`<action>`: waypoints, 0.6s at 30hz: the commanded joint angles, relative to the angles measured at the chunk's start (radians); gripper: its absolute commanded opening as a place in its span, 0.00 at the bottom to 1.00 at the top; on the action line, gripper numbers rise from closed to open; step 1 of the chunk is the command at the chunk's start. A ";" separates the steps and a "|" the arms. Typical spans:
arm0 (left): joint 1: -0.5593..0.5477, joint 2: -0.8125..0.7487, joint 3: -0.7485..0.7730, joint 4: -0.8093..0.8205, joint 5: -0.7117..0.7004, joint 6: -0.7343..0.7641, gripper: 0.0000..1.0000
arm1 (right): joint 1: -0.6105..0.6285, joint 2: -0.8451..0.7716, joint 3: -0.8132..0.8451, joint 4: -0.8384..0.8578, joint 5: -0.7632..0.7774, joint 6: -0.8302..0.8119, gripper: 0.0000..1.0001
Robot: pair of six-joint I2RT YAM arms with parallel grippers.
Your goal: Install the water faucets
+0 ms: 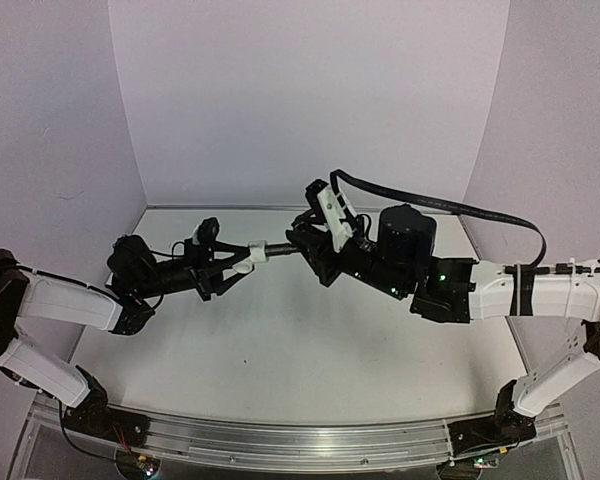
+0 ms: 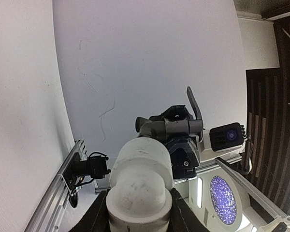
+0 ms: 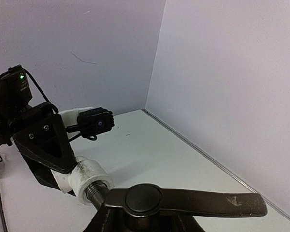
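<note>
Both arms meet above the table's middle. My left gripper (image 1: 232,263) is shut on a white plastic pipe fitting (image 1: 250,258), which fills the bottom of the left wrist view (image 2: 137,186). My right gripper (image 1: 302,245) is shut on the dark grey faucet (image 1: 280,250). In the right wrist view the faucet's lever handle (image 3: 183,203) lies across the bottom, and its threaded stem (image 3: 94,189) sits inside the fitting's open end (image 3: 87,176). In the left wrist view the faucet (image 2: 176,128) shows just beyond the fitting, its lever pointing up.
White table (image 1: 310,340) with lavender walls behind and at both sides. A black cable (image 1: 460,208) loops over the right arm. An aluminium rail (image 1: 280,440) runs along the near edge.
</note>
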State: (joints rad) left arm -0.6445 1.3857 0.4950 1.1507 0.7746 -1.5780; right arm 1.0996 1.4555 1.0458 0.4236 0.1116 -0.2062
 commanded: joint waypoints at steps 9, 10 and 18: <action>-0.037 -0.029 0.066 0.063 0.123 0.167 0.00 | -0.007 0.063 0.099 -0.009 -0.231 0.188 0.00; -0.037 -0.028 0.065 0.061 0.125 0.173 0.00 | -0.010 0.065 0.101 -0.014 -0.239 0.196 0.00; -0.038 -0.031 0.063 0.042 0.137 0.248 0.00 | -0.022 0.085 0.129 -0.046 -0.276 0.277 0.00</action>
State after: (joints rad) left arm -0.6357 1.3808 0.4950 1.1397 0.7849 -1.4052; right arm 1.0458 1.4887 1.1114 0.3424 0.0135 -0.0246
